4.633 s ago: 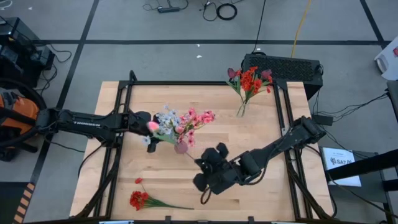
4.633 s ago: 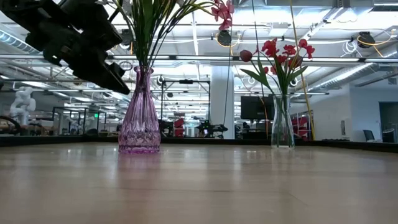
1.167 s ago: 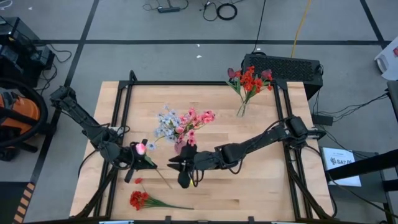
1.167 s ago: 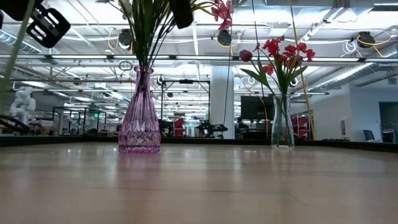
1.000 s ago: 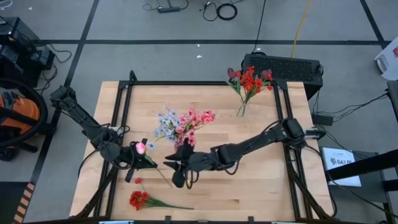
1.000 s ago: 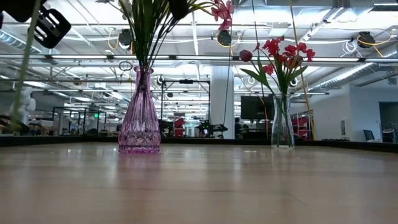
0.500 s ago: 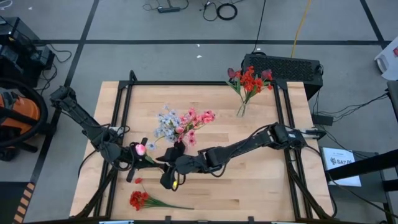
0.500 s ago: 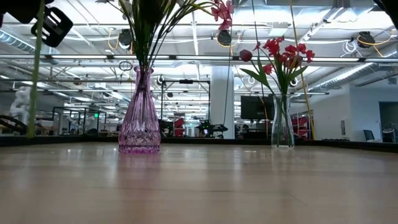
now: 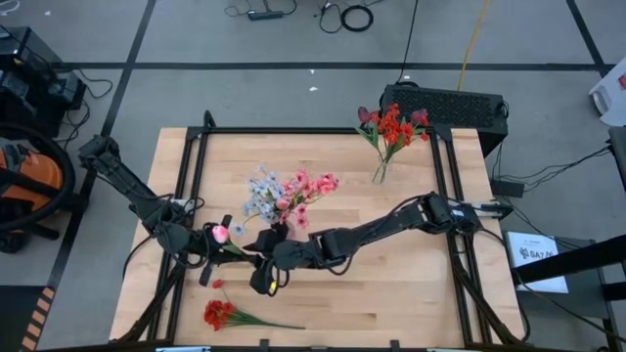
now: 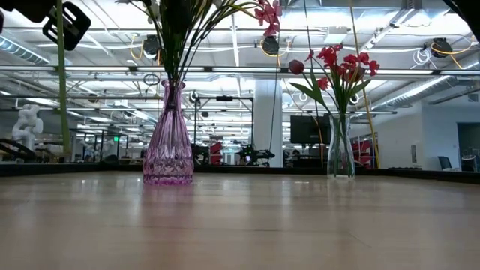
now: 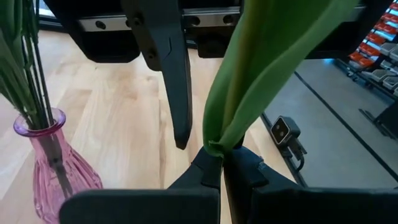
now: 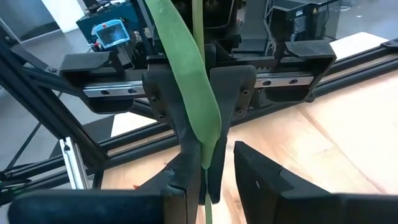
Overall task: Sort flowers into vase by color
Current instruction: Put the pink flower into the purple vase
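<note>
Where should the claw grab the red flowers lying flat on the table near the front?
Grab the thin green stalk, about halfway along, coming straight down with the claw across it. The red flowers lie flat on the table, bushy heads at one end, bare stalk trailing away. Left claw holds the pink bud; right claw is open beside its stem.

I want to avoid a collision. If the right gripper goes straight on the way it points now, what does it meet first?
Most likely the pink flower's stem, which already stands between the right gripper's open fingers. Right behind it is the left gripper, shut on that stem. Depth between the two is unclear.
</note>
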Controlling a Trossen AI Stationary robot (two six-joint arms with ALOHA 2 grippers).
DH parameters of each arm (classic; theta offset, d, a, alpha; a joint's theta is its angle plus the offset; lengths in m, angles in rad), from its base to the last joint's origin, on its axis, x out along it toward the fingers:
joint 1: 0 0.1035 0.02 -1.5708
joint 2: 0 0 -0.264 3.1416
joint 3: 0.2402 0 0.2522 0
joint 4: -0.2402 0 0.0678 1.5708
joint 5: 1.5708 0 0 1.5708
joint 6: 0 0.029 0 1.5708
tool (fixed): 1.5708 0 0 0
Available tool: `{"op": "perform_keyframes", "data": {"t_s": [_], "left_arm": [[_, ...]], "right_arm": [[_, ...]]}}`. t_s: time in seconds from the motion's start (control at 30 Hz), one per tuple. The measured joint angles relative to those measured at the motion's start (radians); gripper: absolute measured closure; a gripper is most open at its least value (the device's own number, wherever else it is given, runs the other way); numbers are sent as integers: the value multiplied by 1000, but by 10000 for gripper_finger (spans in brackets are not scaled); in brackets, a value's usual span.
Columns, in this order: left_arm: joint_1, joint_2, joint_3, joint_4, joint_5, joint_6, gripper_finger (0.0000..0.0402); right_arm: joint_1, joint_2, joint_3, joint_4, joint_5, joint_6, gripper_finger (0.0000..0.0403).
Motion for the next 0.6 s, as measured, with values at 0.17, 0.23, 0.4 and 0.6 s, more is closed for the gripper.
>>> {"op": "perform_keyframes", "data": {"t_s": [0.17,0.23,0.4,0.6], "left_arm": [[-1,0,0,7,3,0,398],[-1,0,0,6,1,1,398],[2,0,0,5,-19,0,398],[35,1,0,13,-15,-4,398]], "right_arm": [[-8,0,0,25,-58,-41,316],[-8,0,0,26,-46,-46,316],[-16,0,0,27,-43,-53,316],[-22,0,-1,36,-36,-101,318]]}}
